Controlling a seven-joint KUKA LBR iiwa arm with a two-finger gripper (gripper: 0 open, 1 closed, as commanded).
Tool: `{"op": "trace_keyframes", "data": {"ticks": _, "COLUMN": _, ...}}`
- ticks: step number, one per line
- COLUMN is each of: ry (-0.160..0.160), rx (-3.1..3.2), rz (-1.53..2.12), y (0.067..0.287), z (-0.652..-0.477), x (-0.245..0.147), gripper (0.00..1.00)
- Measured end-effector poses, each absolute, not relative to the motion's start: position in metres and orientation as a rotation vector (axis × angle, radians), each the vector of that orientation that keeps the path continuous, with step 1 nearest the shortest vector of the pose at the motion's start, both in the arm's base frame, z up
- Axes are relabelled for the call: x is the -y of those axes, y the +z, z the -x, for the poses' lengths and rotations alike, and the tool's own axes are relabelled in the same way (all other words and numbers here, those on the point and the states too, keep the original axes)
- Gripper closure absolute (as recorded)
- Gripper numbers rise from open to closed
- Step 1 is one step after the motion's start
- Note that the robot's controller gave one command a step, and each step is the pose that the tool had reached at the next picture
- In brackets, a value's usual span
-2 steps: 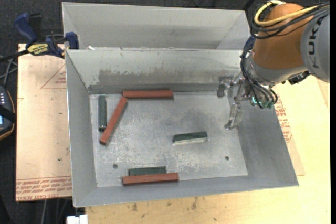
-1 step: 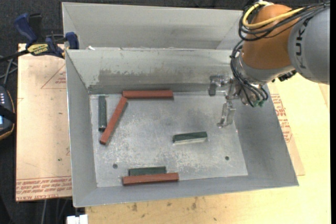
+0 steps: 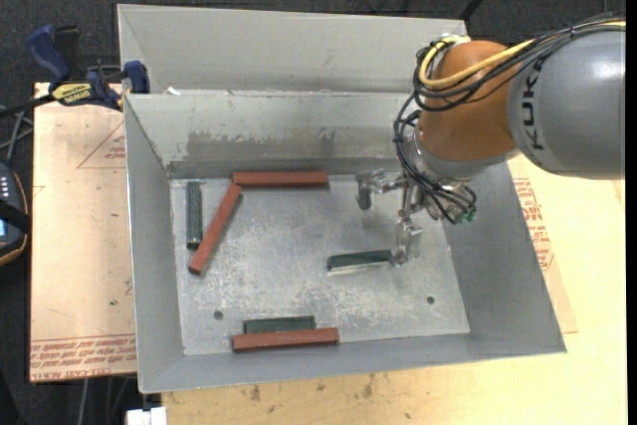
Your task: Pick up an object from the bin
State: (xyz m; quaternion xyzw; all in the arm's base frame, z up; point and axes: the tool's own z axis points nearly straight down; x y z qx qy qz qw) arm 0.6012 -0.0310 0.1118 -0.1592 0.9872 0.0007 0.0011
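so here's where we're at: the gripper (image 3: 403, 249) is down low in the right half of the bin (image 3: 149, 214), right at the right-hand end of a dark green stick (image 3: 358, 261). that stick lies flat on the floor about mid-bin, almost level with a slight tilt. whether the gripper is touching that end or just above it, we honestly can't tell. we also can't tell how wide the pincer is set or whether it's got anything in it, the angle just doesn't give it up. above it sits the orange cover (image 3: 468, 105) with cables looped around it, and the grey arm (image 3: 582, 105) comes in from the right. everything else is well apart from the gripper. there's a long brown stick (image 3: 281, 179) lying along the foot of the back wall. a slanted brown stick (image 3: 215, 230) runs down and to the left from its left end, the two meeting or nearly meeting at that corner. a short green bar (image 3: 193, 215) lies lengthwise just left of the slanted one, near the left wall. up front a front green bar (image 3: 280, 324) lies flat with a front brown stick (image 3: 285, 339) just beside it, both parallel to the front wall.
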Motion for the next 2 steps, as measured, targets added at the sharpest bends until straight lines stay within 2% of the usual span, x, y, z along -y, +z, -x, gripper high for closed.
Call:
{"op": "trace_keyframes", "data": {"ticks": 1, "ry": 0.002, "rx": -3.122, "rz": 0.322, "y": 0.0759, "z": -0.5854, "x": 0.0477, "gripper": 1.0}}
{"op": "trace_keyframes", "data": {"ticks": 2, "ry": 0.002, "rx": -3.122, "rz": 0.323, "y": 0.0759, "z": -0.5854, "x": 0.0477, "gripper": 1.0}}
